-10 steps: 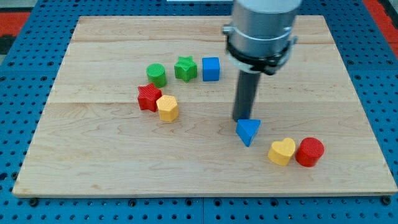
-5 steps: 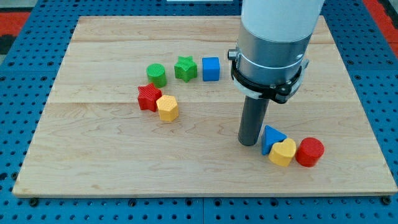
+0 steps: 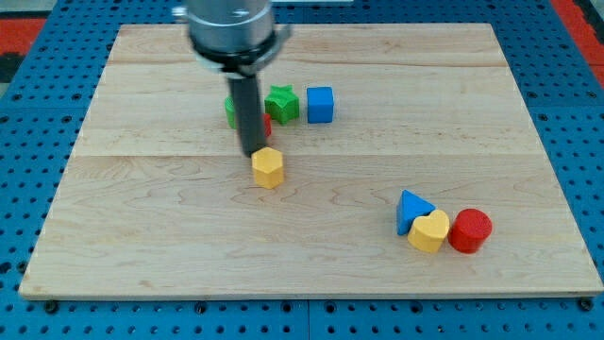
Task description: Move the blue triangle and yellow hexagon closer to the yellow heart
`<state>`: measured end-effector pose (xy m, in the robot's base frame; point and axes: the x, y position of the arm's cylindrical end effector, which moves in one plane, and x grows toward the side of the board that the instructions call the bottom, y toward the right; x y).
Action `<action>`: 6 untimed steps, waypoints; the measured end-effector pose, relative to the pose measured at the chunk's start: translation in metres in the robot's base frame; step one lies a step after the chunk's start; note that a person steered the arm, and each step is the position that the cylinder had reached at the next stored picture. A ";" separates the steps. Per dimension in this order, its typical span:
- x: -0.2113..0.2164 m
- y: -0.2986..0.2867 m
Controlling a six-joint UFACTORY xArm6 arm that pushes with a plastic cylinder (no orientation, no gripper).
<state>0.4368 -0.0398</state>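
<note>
- the wooden surface (image 3: 142, 236) lay on a blue pegboard (image 3: 19, 142), with red showing at the view's top corners
- the arm came down from the view's top, a grey cylinder (image 3: 229, 24) ending in a straight dark rod (image 3: 247, 109)
- my tip (image 3: 255, 154) stood just above the yellow hexagon (image 3: 268, 168), on its top-left side, touching it or very nearly so; i could not tell which
- there were no fingers on this arm, only the rod, so nothing was held or clamped
- the yellow hexagon sat a little left of the surface's middle, well apart from the yellow heart (image 3: 428, 230)
- the blue triangle (image 3: 411, 210) stood near the view's lower right, touching the yellow heart at the heart's upper left
- a red cylinder (image 3: 470, 230) stood just beside the yellow heart, on its right, touching or nearly touching
- behind the rod, a green block (image 3: 230, 111) showed as a sliver at the rod's left edge and a red block (image 3: 266, 124) as a sliver at its right; their shapes were hidden
- a green star (image 3: 280, 103) stood right of the rod, with a blue cube (image 3: 320, 104) just beside it, further right, a small gap between them
- the three blocks at the lower right formed a tight row, apart from the cluster near the view's top
</note>
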 end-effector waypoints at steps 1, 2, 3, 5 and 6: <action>0.018 0.021; 0.022 -0.024; 0.057 -0.041; 0.068 0.075; 0.058 0.054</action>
<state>0.4946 0.0142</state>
